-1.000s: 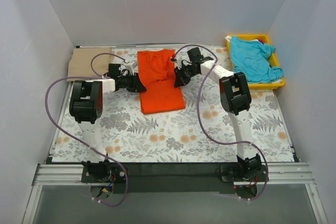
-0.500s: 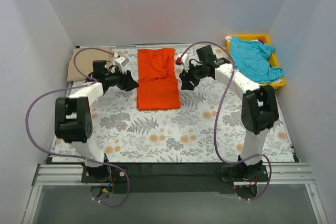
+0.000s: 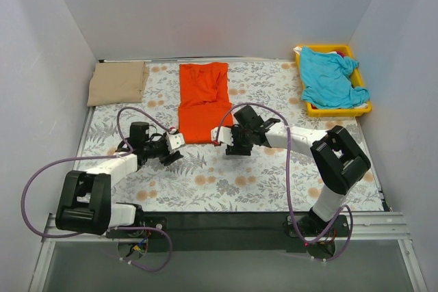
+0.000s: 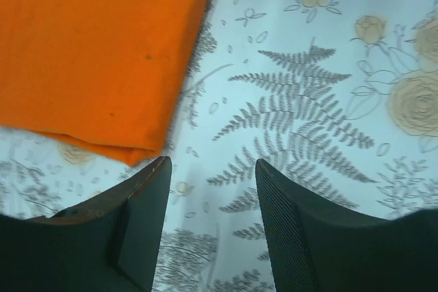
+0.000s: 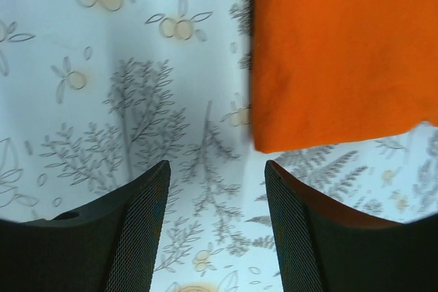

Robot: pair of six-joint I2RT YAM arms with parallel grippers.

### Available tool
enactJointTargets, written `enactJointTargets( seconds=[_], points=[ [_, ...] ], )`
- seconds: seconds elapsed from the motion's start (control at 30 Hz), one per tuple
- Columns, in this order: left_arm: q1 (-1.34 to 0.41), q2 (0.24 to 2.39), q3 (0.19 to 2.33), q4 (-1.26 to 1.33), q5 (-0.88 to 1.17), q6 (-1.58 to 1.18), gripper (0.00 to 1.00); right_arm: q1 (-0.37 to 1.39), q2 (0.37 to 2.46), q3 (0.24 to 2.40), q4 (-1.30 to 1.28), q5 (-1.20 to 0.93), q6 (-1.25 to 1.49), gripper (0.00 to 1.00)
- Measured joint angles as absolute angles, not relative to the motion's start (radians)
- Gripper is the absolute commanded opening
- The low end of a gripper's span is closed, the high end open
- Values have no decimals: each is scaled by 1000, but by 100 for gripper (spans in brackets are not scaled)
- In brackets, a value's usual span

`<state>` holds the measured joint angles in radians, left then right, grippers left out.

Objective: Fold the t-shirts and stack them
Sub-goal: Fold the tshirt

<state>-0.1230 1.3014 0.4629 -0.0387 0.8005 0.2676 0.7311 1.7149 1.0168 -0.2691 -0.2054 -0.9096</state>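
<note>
The orange-red t-shirt (image 3: 203, 102) lies flat as a long folded strip on the printed cloth, its near edge toward the arms. Just off its near left corner sits my left gripper (image 3: 172, 153), low over the cloth. My right gripper (image 3: 231, 147) is just off the near right corner. In the left wrist view the left gripper (image 4: 212, 162) is open over fern print, with the orange-red t-shirt (image 4: 96, 46) up left. The right gripper (image 5: 217, 165) is open too, the orange-red t-shirt (image 5: 342, 52) up right. A folded tan t-shirt (image 3: 118, 81) rests back left. A turquoise t-shirt (image 3: 330, 76) lies crumpled in the tray.
The yellow tray (image 3: 340, 110) stands at the back right corner. The grey cloth with fern and flower print (image 3: 274, 182) covers the table. White walls close in the left, back and right sides. Purple cables loop off both arms.
Both grippers have opened and let go of the orange-red t-shirt, then drawn back toward the near side. The shirt now lies flat and straight.
</note>
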Motion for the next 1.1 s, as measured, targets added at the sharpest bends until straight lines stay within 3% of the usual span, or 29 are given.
enactJointTargets(
  seconds=[0.4,0.53,0.77,0.83,1.1],
  points=[
    [-192,1462,462,222,743,443,48,743,1766,1017,-88,-154,-1000,49],
    [-199,1534,493,264,731,457,40,743,1800,1021,-46,-159,-1014,43],
    [-199,1550,499,261,701,484,8,744,1830,1024,-9,-157,-1025,1],
    [-199,1549,499,249,700,489,0,746,1830,1023,-7,-156,-1022,1],
    [-200,1382,498,41,741,491,0,754,1766,1018,-123,-187,-974,1]
  ],
)
